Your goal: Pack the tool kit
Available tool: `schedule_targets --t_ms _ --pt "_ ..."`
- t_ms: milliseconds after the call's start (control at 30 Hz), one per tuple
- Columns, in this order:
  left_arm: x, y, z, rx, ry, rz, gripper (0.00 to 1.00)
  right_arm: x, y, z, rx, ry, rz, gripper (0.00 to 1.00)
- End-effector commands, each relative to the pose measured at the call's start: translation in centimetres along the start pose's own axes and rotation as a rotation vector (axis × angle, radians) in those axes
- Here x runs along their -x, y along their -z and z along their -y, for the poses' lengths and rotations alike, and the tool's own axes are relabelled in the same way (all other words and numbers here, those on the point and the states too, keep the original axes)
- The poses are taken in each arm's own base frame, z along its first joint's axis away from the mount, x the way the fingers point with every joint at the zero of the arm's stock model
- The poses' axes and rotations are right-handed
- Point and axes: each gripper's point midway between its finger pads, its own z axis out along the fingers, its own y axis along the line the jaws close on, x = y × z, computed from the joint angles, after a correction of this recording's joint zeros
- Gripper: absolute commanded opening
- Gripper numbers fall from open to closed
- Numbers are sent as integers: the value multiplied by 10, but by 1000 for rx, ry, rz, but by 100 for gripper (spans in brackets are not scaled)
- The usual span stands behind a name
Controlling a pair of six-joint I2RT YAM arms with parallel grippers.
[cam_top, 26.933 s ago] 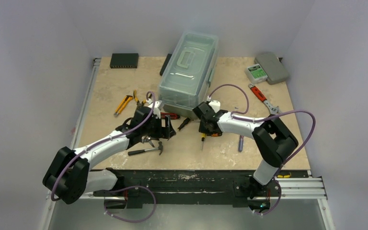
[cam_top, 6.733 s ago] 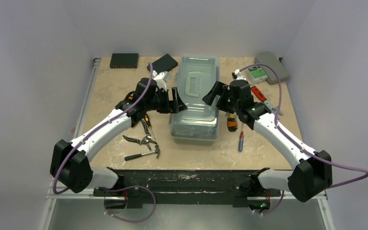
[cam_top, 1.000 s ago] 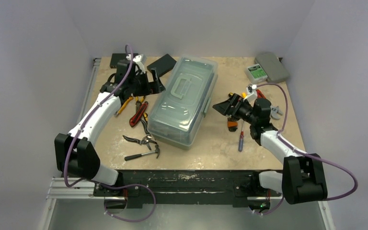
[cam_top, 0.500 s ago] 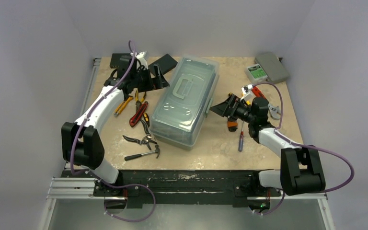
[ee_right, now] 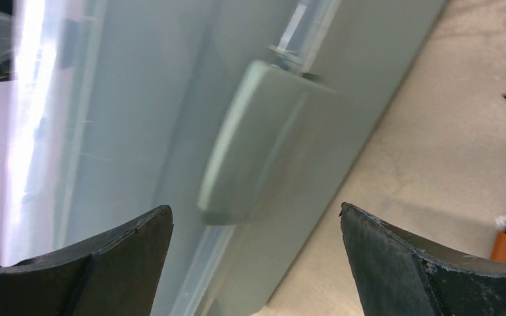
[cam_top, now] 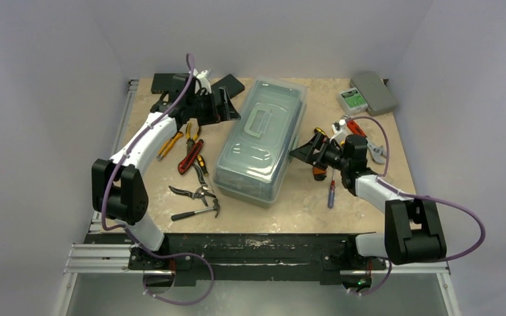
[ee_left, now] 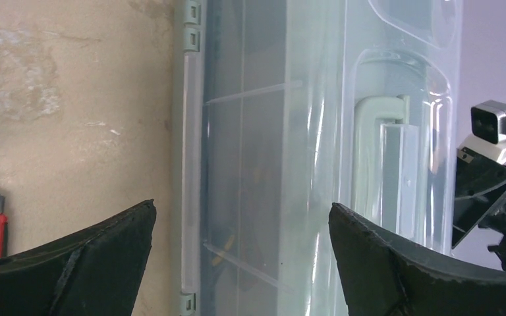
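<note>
One toolbox point(cam_top: 261, 148) sits mid-table point(cam_top: 303, 205), skewed, its translucent lid shut and the handle point(cam_top: 261, 123) lying flat on top. Through the lid I make out tray dividers and perhaps a tool or two, though glare leaves that unsure. Loose tools lie outside it: red knife point(cam_top: 190, 157), shears point(cam_top: 194, 192) and hammer point(cam_top: 197, 210) to its left, a blue screwdriver point(cam_top: 330, 195) to its right. Bare table runs along the front edge; the left side is crowded. My left gripper point(cam_top: 226, 105) hangs beside the box's far left corner, jaws spread wide, holding nothing. My right gripper point(cam_top: 306, 150) faces the side latch point(ee_right: 250, 138), equally wide and empty.
</note>
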Motion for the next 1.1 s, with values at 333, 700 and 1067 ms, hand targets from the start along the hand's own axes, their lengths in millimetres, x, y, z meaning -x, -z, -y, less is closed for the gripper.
schedule_targets --t_ms 333,700,1067 --pt "-10 17 30 212 -160 -69 100 -5 -8 17 -69 -15 -43 99" --pt "-59 -15 -9 236 -47 -234 96 -8 -5 19 -88 -12 -50 99" --pt "-81 -23 -39 64 172 -215 63 -11 -13 8 37 -96 -40 99"
